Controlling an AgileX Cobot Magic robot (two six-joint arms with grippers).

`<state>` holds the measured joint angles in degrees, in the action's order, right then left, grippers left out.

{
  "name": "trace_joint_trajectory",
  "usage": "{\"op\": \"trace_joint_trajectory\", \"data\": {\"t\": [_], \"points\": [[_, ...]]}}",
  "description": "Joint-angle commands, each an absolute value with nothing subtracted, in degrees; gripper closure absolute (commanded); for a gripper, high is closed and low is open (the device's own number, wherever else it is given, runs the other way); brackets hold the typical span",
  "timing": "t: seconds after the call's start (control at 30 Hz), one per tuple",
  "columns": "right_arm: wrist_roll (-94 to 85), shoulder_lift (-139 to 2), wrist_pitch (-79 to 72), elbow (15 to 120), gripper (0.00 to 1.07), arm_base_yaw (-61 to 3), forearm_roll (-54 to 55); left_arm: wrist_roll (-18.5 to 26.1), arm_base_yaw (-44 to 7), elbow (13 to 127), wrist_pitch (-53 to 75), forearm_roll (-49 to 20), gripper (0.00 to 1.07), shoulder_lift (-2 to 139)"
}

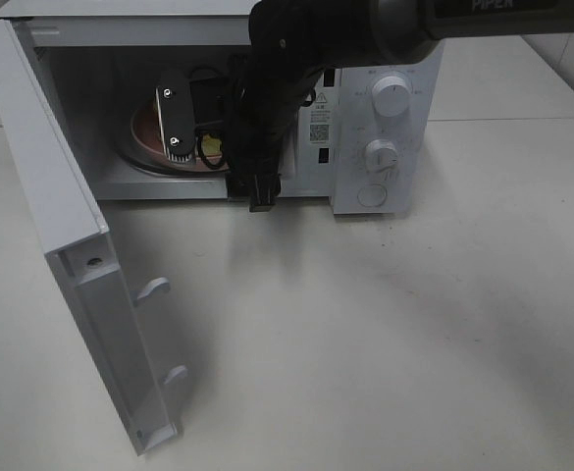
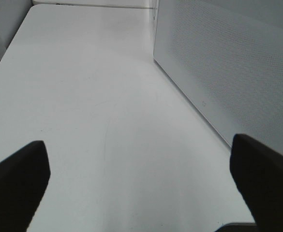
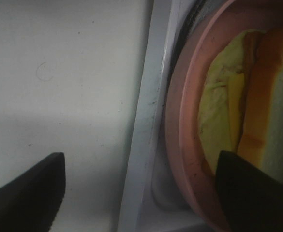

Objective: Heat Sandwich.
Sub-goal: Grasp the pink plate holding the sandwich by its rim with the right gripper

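Pink plate (image 3: pixel 180 121), bearing the sandwich (image 3: pixel 228 106), lay inside the microwave (image 1: pixel 385 147); placing judged done. Door (image 1: pixel 61 245) stood open; shutting it and setting a dial (image 1: pixel 392 95) judged outstanding. Right arm reached into the cavity, right pincer (image 3: pixel 139 193) apart, one finger over the plate, nothing clamped. Left pincer (image 2: pixel 141 183) apart, empty, above the bench (image 2: pixel 93 96) beside the microwave.

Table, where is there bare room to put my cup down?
The table is bare in front of the microwave, beside its open door. Inside is crowded: right tool, plate, sandwich.
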<state>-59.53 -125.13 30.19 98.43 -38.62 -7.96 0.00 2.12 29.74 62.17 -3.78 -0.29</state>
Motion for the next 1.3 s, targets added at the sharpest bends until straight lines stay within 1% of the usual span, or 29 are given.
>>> {"op": "trace_joint_trajectory", "data": {"t": [0.03, 0.4, 0.8, 0.9, 1.0, 1.03, 1.07, 1.1, 1.17, 1.3], "points": [[-59.0, -127.9, 31.5, 102.4, 0.27, -38.8, -8.2, 0.0, 1.9, 29.6, 61.3, -3.8, 0.1, -1.2], [-58.6, -134.5, 34.1, 111.5, 0.29, -38.6, -7.5, 0.0, 1.9, 29.6, 61.3, -3.8, 0.1, -1.2], [-57.2, -137.1, 34.1, 112.4, 0.31, -38.6, -6.0, 0.0, 1.9, 29.6, 61.3, -3.8, 0.1, -1.2], [-54.9, -137.1, 34.0, 112.4, 0.34, -38.6, -6.0, 0.0, 1.9, 29.6, 61.3, -3.8, 0.1, -1.2], [-53.8, -137.1, 34.0, 112.4, 0.53, -38.3, -6.0, 0.0, 1.9, 29.6, 61.3, -3.8, 0.1, -1.2], [-53.8, -137.1, 34.0, 112.4, 0.53, -38.3, -6.0, 0.0, 1.9, 29.6, 61.3, -3.8, 0.1, -1.2], [-53.2, -137.1, 34.3, 112.4, 0.73, -38.1, -6.0, 0.0, 1.9, 29.6, 61.3, -3.8, 0.1, -1.2], [-52.7, -137.1, 34.4, 112.4, 0.83, -38.1, -6.0, 0.0, 1.9, 29.6, 61.3, -3.8, 0.1, -1.2], [-51.1, -137.0, 34.8, 112.4, 1.07, -38.1, -6.0, 0.0, 1.9, 29.6, 61.3, -3.8, 0.1, -1.2], [-51.5, -137.0, 35.9, 112.4, 1.07, -38.1, -6.0, 0.0, 1.9, 29.6, 61.3, -3.8, 0.1, -1.2]]}}
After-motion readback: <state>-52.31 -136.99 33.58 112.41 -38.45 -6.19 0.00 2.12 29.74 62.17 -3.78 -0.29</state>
